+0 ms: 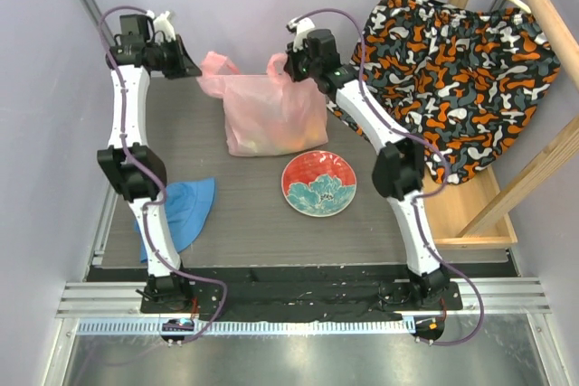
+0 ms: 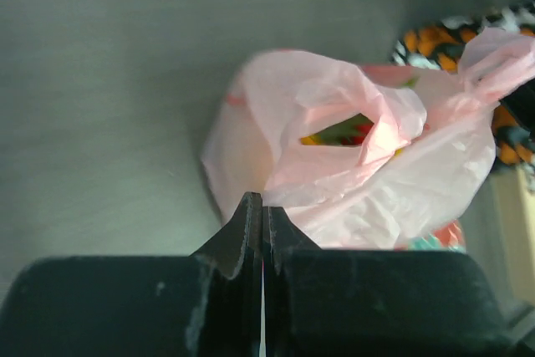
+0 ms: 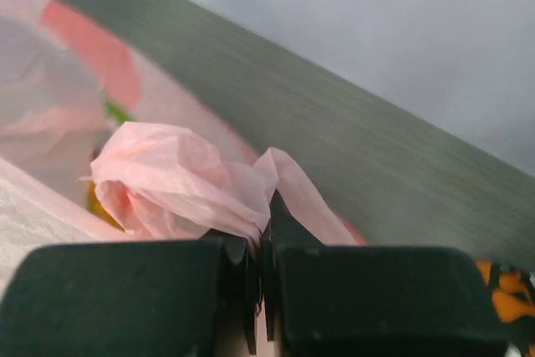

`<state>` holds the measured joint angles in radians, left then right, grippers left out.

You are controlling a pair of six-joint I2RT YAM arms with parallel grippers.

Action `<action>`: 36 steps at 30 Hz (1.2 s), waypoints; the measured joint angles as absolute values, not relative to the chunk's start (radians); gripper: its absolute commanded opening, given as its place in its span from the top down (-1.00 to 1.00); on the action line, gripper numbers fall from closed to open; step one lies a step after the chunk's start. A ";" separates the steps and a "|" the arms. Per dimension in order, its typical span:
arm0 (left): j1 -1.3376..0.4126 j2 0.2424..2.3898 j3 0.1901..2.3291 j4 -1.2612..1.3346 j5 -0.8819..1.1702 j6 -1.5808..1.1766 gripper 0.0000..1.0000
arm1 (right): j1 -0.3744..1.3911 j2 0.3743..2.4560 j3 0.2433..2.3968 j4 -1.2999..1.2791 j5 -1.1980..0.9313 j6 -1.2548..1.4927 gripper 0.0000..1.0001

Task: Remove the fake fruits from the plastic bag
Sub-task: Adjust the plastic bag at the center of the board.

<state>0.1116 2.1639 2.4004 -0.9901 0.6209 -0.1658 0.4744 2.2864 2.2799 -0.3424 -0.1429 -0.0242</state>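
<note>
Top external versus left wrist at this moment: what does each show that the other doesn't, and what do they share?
Only top external: the crumpled blue fabric hat beside the left arm, and the right arm along its length. Only left wrist: a direct look through the open mouth of the thin translucent pink plastic bag at glossy yellow, red and green fake fruits inside. Both: that bag, the orange, black and white patterned cloth, and the left tool shut on the bag's edge.

plastic bag (image 1: 271,115): translucent pink
fake fruits (image 2: 343,131): yellow, red, green
plate (image 1: 317,164): red, teal flower
hat (image 1: 185,210): blue
cloth (image 1: 452,70): black, with orange, white, grey blotches
worktop (image 1: 244,214): grey
</note>
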 measured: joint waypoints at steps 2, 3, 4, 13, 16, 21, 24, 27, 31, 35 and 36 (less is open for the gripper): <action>0.124 2.253 2.526 -0.948 0.575 -0.155 1.00 | 0.461 2.463 2.505 -0.329 -0.118 0.007 0.98; 0.133 2.277 2.560 -0.920 0.560 -0.153 1.00 | 0.459 2.541 2.607 -0.307 -0.112 0.023 0.98; 0.141 2.286 2.576 -0.889 0.550 -0.152 1.00 | 0.460 2.590 2.663 -0.272 -0.101 0.038 0.98; 0.193 2.179 2.636 -0.659 0.483 -0.136 1.00 | 0.522 2.514 2.634 0.064 -0.033 0.083 0.98; 0.195 2.064 2.597 -0.619 0.496 -0.107 1.00 | 0.524 2.385 2.519 0.112 -0.078 0.082 0.98; 0.198 1.687 2.229 -0.611 0.546 -0.001 1.00 | 0.524 2.127 2.231 0.131 -0.176 0.069 0.98; 0.200 1.443 1.890 -0.645 0.584 0.070 1.00 | 0.527 1.959 1.956 0.139 -0.233 0.063 0.97; 0.197 1.243 1.537 -0.752 0.619 0.158 1.00 | 0.533 1.856 1.698 0.114 -0.278 0.073 0.86; 0.156 1.165 1.184 -0.920 0.633 0.256 1.00 | 0.547 1.835 1.399 0.030 -0.318 0.102 0.67; 0.101 1.173 1.028 -1.052 0.632 0.276 1.00 | 0.550 1.847 1.223 -0.146 -0.351 0.124 -0.06; 0.091 1.172 1.028 -1.075 0.633 0.277 1.00 | 0.548 1.844 1.214 -0.187 -0.358 0.124 -0.18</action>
